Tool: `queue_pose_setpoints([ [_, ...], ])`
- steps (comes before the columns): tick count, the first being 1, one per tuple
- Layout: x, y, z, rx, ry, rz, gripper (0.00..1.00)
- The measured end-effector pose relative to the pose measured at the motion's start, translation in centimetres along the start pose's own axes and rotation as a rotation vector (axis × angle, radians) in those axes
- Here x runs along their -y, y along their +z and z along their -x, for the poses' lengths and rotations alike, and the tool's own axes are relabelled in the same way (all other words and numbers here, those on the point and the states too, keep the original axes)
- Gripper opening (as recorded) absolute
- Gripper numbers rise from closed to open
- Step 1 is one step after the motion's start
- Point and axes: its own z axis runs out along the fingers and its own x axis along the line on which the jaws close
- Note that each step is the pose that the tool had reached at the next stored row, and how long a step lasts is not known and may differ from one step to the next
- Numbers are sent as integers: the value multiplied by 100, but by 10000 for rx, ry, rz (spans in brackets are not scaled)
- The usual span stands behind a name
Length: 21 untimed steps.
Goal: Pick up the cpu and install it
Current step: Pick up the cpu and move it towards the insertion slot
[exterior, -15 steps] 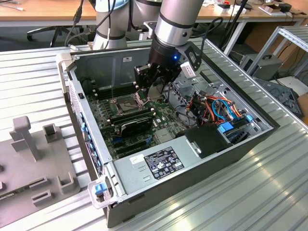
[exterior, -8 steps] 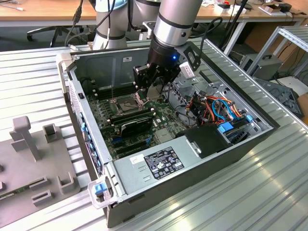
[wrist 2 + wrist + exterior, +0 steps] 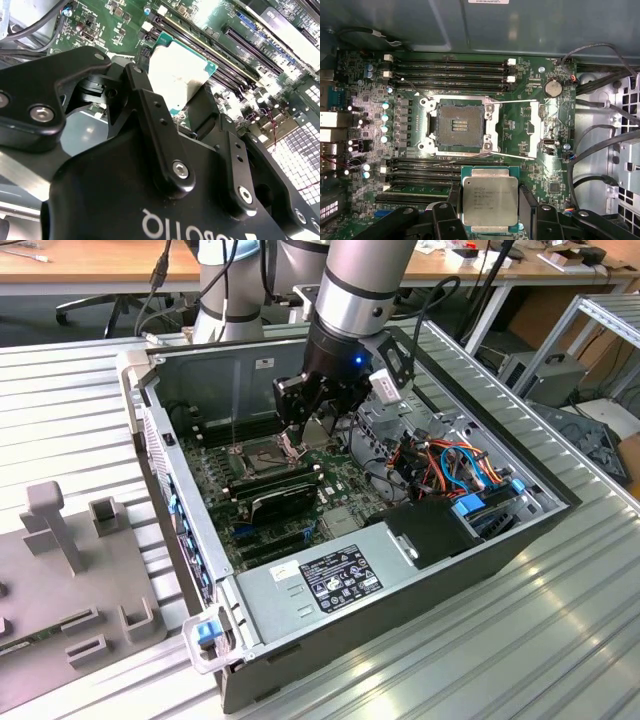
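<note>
The cpu [image 3: 490, 200] sits clamped between the two black fingers [image 3: 527, 205] of the gripper [image 3: 490, 206], one finger pressed against each of two opposite edges. Its silver-grey metal top faces the camera in the first wrist view, and a thin green rim runs around that top. In the second wrist view the cpu [image 3: 180, 75] sticks out past the fingertips, lying flat and slightly tilted to the board. The gripper is closed only as far as the chip's width and holds nothing else.

The chip hangs above the green board [image 3: 530, 100], over a bank of long black memory slots [image 3: 425, 170] just beside the socket [image 3: 459, 125], not over the socket itself. The socket lies open and bare, and its hinged metal frame [image 3: 540, 125] is swung out to the far side.

In the exterior view the gripper [image 3: 305, 425] reaches down into the open computer case [image 3: 400, 605], which lies on its side on a ribbed metal table [image 3: 560, 620].
</note>
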Motion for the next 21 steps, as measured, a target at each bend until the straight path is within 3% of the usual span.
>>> queue_pose_setpoints([
  [21, -5, 15, -41, 0, 0, 1, 55],
])
